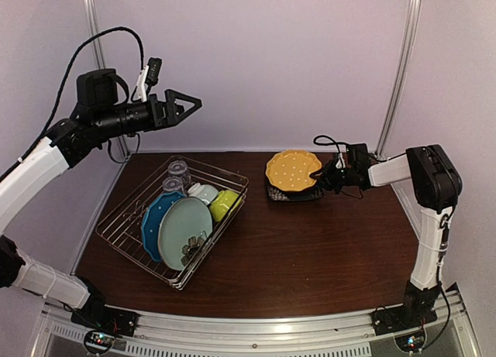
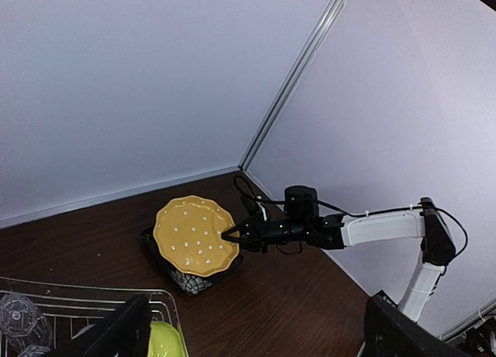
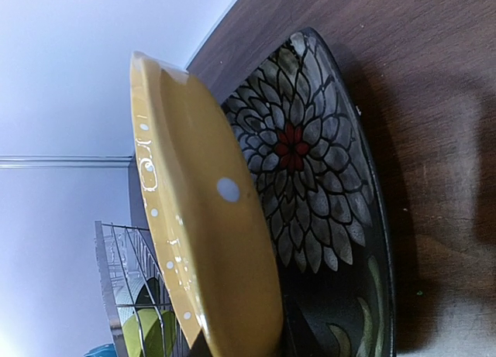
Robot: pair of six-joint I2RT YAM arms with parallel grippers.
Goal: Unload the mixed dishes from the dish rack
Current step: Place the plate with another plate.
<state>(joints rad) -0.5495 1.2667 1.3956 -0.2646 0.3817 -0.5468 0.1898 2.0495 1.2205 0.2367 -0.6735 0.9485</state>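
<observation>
Silver wire dish rack (image 1: 126, 212), set on the left part of the dark wooden table (image 1: 310, 248); left end effector (image 1: 186, 106) raised high above it, fingers spread wide, nothing held; within the rack, two clear glasses (image 1: 178, 171) at the far corner, a blue dotted plate (image 1: 155, 216) and a pale teal flower-marked plate (image 1: 184, 229) stood on edge, a small pale bowl (image 1: 203, 191), a lime-green bowl (image 1: 225, 204); further right, an orange-yellow dotted plate (image 1: 293, 169), pinched at its rim by the right end effector (image 1: 321, 175) and held tilted over a dark patterned plate (image 3: 310, 179) laid flat on the table.
</observation>
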